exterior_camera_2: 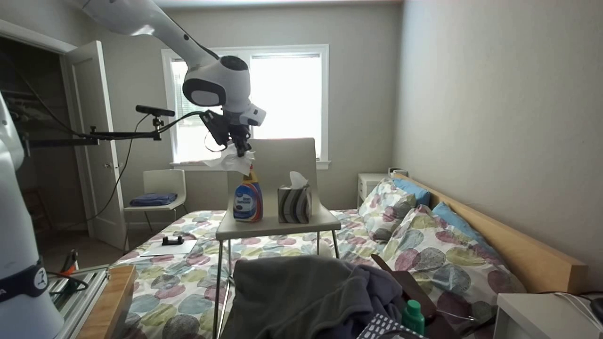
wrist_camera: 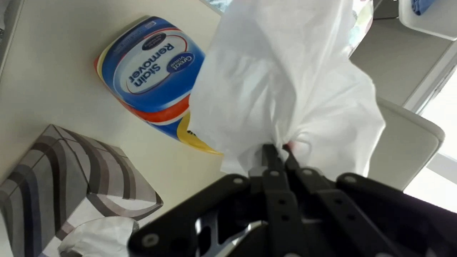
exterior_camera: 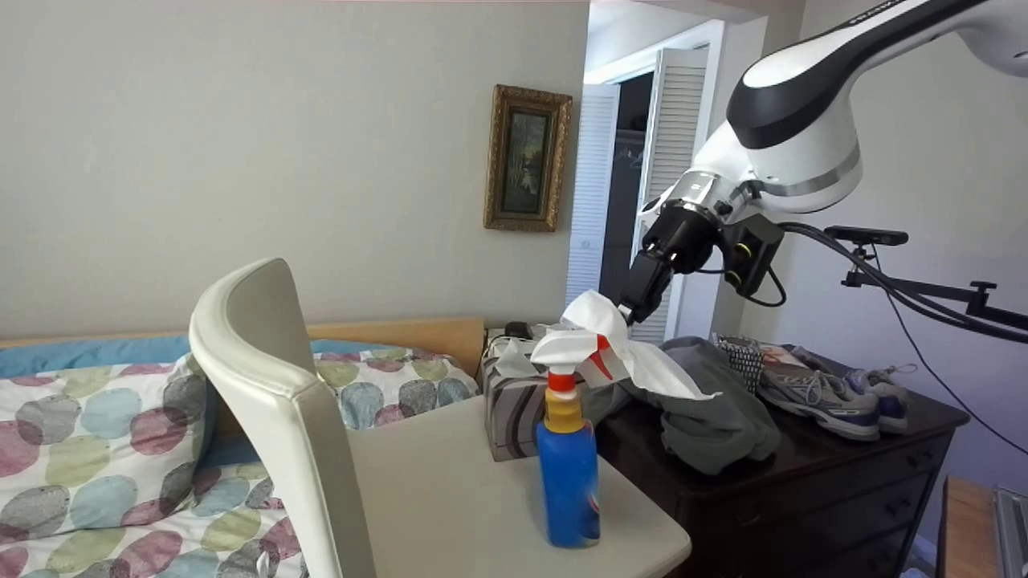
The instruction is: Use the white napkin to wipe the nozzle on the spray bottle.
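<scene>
A blue spray bottle [exterior_camera: 568,490] with a yellow neck and red-and-white sprayer head stands upright on the chair seat [exterior_camera: 434,482]. It also shows in an exterior view [exterior_camera_2: 248,203] and, by its label side, in the wrist view [wrist_camera: 153,67]. My gripper [exterior_camera: 626,313] is just above the sprayer head, tilted downward, with its fingers shut on a white napkin [exterior_camera: 658,369]. In the wrist view the napkin [wrist_camera: 257,78] is pinched between the fingertips [wrist_camera: 281,148] and spreads out around them. The napkin drapes over the sprayer head, mostly hiding the nozzle; some red shows beside it.
A striped tissue box [exterior_camera_2: 294,205] stands on the seat beside the bottle. The chair backrest [exterior_camera: 265,385] rises at the seat's edge. A dark dresser [exterior_camera: 771,490] with grey clothing [exterior_camera: 715,417] and shoes [exterior_camera: 827,401] stands beside the chair. A bed [exterior_camera_2: 179,282] lies behind.
</scene>
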Action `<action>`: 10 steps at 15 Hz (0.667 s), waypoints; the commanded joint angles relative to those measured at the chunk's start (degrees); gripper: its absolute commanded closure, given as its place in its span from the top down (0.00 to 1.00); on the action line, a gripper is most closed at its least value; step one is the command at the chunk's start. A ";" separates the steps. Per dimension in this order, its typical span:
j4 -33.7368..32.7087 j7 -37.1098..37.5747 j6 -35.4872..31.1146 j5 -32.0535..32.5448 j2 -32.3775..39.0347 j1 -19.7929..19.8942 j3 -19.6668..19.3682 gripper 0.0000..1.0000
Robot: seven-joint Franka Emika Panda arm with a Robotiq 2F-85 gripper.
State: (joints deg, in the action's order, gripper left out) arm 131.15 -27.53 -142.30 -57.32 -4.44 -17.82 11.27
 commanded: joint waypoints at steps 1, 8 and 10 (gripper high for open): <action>0.76 -0.29 -1.49 -1.48 -0.79 1.60 0.43 0.01; 1.30 -3.96 4.46 -3.51 -3.32 1.45 0.79 0.01; 1.81 -3.76 5.49 -2.53 -4.39 1.37 1.08 0.01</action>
State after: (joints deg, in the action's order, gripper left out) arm 131.42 -29.71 -139.03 -58.47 -6.14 -16.46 11.77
